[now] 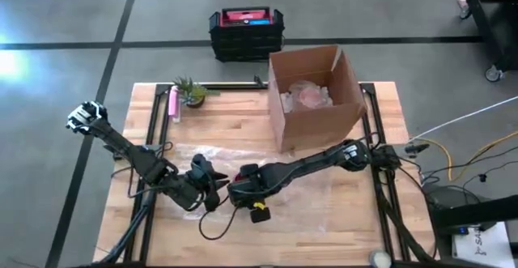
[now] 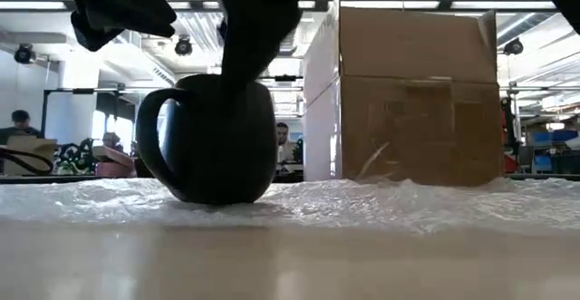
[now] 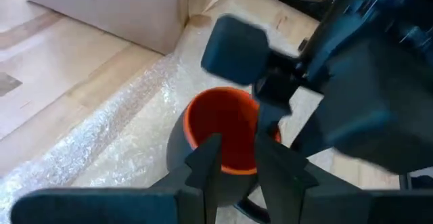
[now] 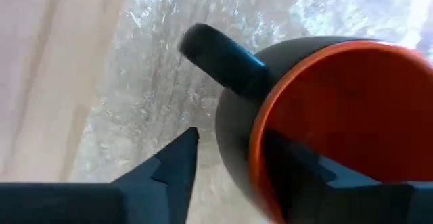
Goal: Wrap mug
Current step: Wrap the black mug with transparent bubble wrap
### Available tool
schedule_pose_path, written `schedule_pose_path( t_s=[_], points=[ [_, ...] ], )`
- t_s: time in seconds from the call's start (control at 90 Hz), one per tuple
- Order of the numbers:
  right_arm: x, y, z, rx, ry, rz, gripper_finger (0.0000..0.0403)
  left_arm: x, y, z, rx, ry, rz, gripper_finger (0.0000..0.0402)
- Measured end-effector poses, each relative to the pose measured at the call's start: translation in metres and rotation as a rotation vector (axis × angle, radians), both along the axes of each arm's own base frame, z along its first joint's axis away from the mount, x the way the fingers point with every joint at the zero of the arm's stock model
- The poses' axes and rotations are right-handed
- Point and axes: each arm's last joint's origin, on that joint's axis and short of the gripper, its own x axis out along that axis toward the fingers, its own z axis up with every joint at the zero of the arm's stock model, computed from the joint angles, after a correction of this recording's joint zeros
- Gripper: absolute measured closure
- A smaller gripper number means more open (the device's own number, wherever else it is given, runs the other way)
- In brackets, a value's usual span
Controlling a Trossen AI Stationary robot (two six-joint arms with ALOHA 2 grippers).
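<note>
High view: both my arms meet at the bench's [image 1: 324, 236] near middle, over the bubble wrap [image 1: 307, 171]. Cardboard box [image 1: 316, 98] behind, well apart. The mug is hidden under the arms here.

Low view: black mug [image 2: 213, 141] upright on the wrap, handle toward this picture's left; an arm comes down into its mouth.

Left wrist view: left tool [image 3: 238, 153] open, fingers apart, hovering at the orange-lined rim, holding nothing I can confirm.

Right wrist view: right tool [image 4: 233, 153] open astride the mug wall, one finger inside, one outside, beside the handle.

Judgement: mug placed, wrapping not begun. Next: left tool takes a wrap edge and folds it over.
</note>
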Motion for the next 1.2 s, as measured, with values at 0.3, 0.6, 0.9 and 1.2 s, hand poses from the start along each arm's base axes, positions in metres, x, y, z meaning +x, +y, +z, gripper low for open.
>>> schedule_pose_path(
  t_s=[0.3,0.6,0.9,1.2],
  points=[
    [-0.045,-0.003,0.060,-0.020,0.133,-0.077,0.0193,0.002,-0.001,-0.003,0.007,0.011,-0.001,0.0326],
    [-0.123,0.021,0.042,-0.074,0.171,-0.131,0.0206,0.008,-0.006,-0.012,0.010,0.030,-0.004,0.0326],
    [-0.213,-0.013,-0.024,0.019,0.125,-0.372,0.0234,0.011,-0.009,-0.016,0.030,0.036,-0.016,0.0326],
    [-0.256,-0.034,-0.085,0.027,0.262,-0.521,0.0262,0.014,-0.007,-0.013,0.085,0.012,-0.009,0.0326]
  ],
)
